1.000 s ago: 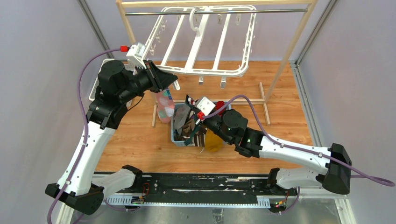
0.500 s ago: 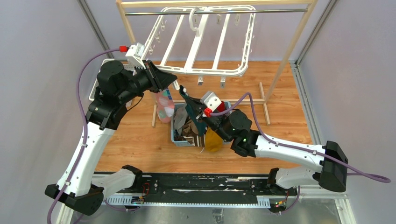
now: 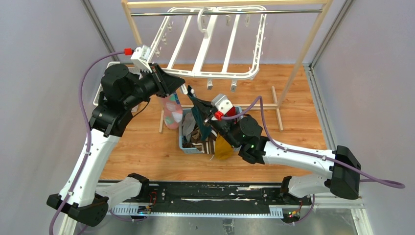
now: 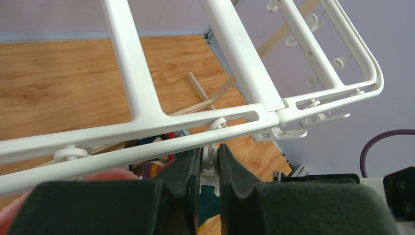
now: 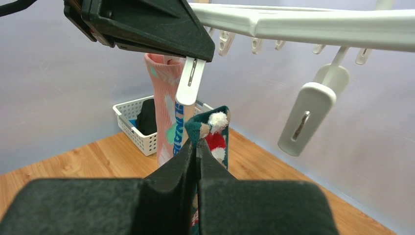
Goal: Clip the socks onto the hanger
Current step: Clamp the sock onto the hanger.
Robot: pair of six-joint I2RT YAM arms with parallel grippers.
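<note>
Left gripper (image 4: 209, 157): jaws almost together, pinching the top of one clip (image 5: 190, 81) that hangs from the near bar of the hanger (image 3: 205, 49).
Clip: white, dangling below the left fingers. Whether its mouth is parted cannot be told.
Right gripper (image 5: 196, 146): jaws clenched tight on the top edge of a teal sock (image 5: 214, 128), held up just beneath that clip.
Teal sock: it has white and red pom-poms. Its top edge is just beside the clip's lower tip, and contact cannot be told. The rest hangs down above the basket (image 3: 188, 147).
Pink sock (image 3: 171, 110): hanging under the hanger's near-left corner, just behind the clip.
Hanger: white frame hooked on the rail of the wooden rack (image 3: 307, 44), tilted with its near edge lower.
Basket: on the table below the hanger, holding more socks.
White basket (image 5: 128, 122): far left, with something dark inside.
</note>
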